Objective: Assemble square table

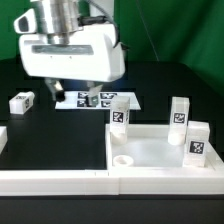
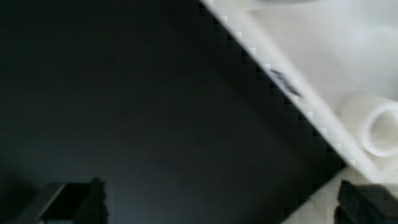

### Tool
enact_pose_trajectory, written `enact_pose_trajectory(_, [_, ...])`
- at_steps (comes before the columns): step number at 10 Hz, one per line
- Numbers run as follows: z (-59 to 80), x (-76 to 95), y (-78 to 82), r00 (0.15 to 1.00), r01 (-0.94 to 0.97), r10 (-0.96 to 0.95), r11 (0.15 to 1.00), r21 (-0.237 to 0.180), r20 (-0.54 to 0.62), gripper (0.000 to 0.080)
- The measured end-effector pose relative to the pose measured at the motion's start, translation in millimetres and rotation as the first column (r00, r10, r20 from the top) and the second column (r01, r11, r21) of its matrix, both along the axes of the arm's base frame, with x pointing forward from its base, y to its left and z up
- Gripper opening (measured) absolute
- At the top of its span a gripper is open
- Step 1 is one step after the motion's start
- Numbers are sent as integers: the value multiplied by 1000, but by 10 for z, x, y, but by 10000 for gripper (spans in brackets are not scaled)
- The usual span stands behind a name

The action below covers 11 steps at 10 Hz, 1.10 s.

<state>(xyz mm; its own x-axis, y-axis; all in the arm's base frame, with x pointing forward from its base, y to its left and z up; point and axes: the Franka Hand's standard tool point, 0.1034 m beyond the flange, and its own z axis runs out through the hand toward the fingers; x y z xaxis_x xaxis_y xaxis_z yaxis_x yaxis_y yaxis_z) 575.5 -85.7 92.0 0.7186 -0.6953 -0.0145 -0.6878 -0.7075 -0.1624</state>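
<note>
While the big white plastic square tabletop [image 1: 160,152] sits in the lower right of the exterior view, three of its round corner holes already have a leg standing in them, as far as I can tell. Its raised rim runs around a flat floor, and one round hole [image 1: 123,159] shows near its lower left corner. Three short white block legs with black-and-white tags stand up in its corners: one [image 1: 119,115] at the upper left corner, one [image 1: 179,113] at the back right, and one [image 1: 198,141] at the front right. A fourth short white tagged leg [image 1: 22,102] lies by itself on the black table [image 1: 50,140], far off at the left of the frame.

Behind the tabletop, near the middle of the frame, lies the thin flat marker board [image 1: 95,99]. The white robot tool [image 1: 52,91] hangs in the upper left, above the table between the lone leg and that board. In the wrist view its two dark fingers [image 2: 77,200] stand wide apart with nothing between them, and the tabletop's rim [image 2: 294,85] crosses the upper right corner.

I think the step in hand is fetching a leg. The next move calls for lowering the tool over one leg and lining the fingers up on both its sides before closing.
</note>
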Motion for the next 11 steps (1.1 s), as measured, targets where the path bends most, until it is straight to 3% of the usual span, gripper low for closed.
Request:
enact_pose_trajectory(1, [-69, -159, -179, 995, -102, 102, 995, -2, -11, 649])
enact_pose_trajectory(3, [-134, -353, -372, 972, -229, 229, 973, 15, -51, 649])
enact_pose_trajectory(7, [-154, -370, -342, 960, -274, 275, 961, 26, -59, 649])
enact_pose_trajectory(8, [-238, -574, -333, 939, -303, 316, 946, 113, -134, 649])
enact_pose_trajectory(10, [-326, -973, -661, 874, -345, 408, 904, 254, -265, 649])
enact_pose_trajectory(11, [-396, -1092, -828, 839, -394, 464, 878, 271, -284, 649])
